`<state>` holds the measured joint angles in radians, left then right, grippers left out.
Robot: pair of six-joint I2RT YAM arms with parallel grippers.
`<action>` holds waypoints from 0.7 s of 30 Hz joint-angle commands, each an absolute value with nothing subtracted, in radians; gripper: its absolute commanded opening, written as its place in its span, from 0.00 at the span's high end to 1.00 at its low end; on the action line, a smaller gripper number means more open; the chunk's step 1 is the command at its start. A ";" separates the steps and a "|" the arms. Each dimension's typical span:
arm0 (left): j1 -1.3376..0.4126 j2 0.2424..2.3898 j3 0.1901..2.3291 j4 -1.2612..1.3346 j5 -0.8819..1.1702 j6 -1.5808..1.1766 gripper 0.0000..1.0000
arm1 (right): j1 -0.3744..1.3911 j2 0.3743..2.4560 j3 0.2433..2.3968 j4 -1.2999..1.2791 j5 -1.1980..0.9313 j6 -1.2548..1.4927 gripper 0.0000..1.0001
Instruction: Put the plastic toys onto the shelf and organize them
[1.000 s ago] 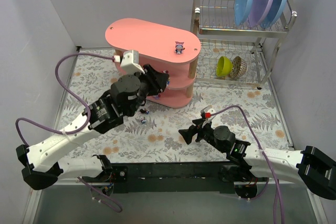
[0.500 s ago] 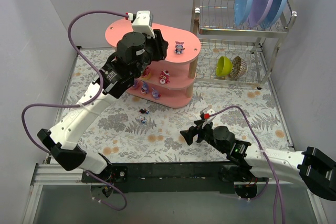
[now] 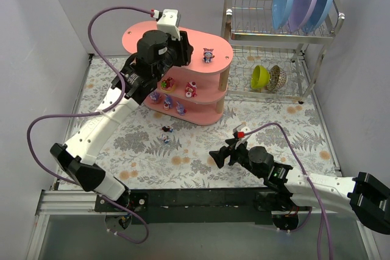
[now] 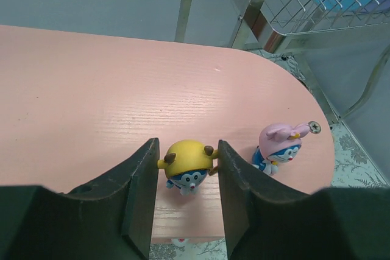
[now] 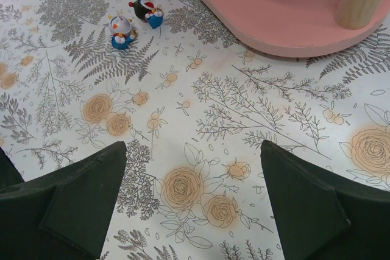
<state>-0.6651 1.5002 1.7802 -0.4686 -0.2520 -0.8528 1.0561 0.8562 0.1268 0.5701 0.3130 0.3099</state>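
**Yellow toy gripped near the shelf's front edge**

Far left: bare mat (image 3: pixel 103 89) between the wall and the shelf (image 4: pixel 109 83).

Over the top tier: left gripper (image 4: pixel 186 146), jaws partly closed on a yellow toy (image 4: pixel 186 168), 1 finger against each side. Close to the tier's front edge; cannot tell whether resting on the wood or held just above it. Broad bare pink behind and to the left.

Just right of the grip: pink toy (image 4: pixel 277 147), upright, apart from the nearer finger, close to the rounded end.

Middle tier: red toy (image 3: pixel 167 83) and red-white toy (image 3: pixel 191 89). Bottom tier: 3 more toys (image 3: pixel 166 103) in a row by the front rim.

On the mat in front of the shelf: white toy (image 5: pixel 120 31) and black toy (image 5: pixel 146 10), near each other, apart from the base.

Further right: right gripper (image 5: pixel 193 150) low over the mat, jaws spread wide, holding nothing, bare floral mat under and ahead.

Far right: rack (image 3: pixel 244 31) just beside the shelf's rounded end.
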 commanded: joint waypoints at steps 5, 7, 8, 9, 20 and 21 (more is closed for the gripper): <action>-0.626 1.537 1.853 -0.506 -0.144 -0.842 0.98 | 1.060 0.848 0.121 0.578 0.330 0.298 0.02; -0.624 1.548 1.865 -0.517 -0.132 -0.841 0.97 | 1.060 0.848 0.120 0.578 0.330 0.299 0.02; -0.623 1.552 1.868 -0.520 -0.130 -0.841 0.96 | 1.058 0.850 0.121 0.578 0.328 0.298 0.02; -0.621 1.554 1.871 -0.523 -0.127 -0.841 0.95 | 1.060 0.850 0.121 0.580 0.330 0.298 0.02; -0.620 1.569 1.872 -0.531 -0.112 -0.822 0.84 | 1.060 0.859 0.120 0.586 0.325 0.296 0.02; -0.620 1.566 1.871 -0.531 -0.112 -0.824 0.82 | 1.060 0.859 0.118 0.586 0.325 0.298 0.02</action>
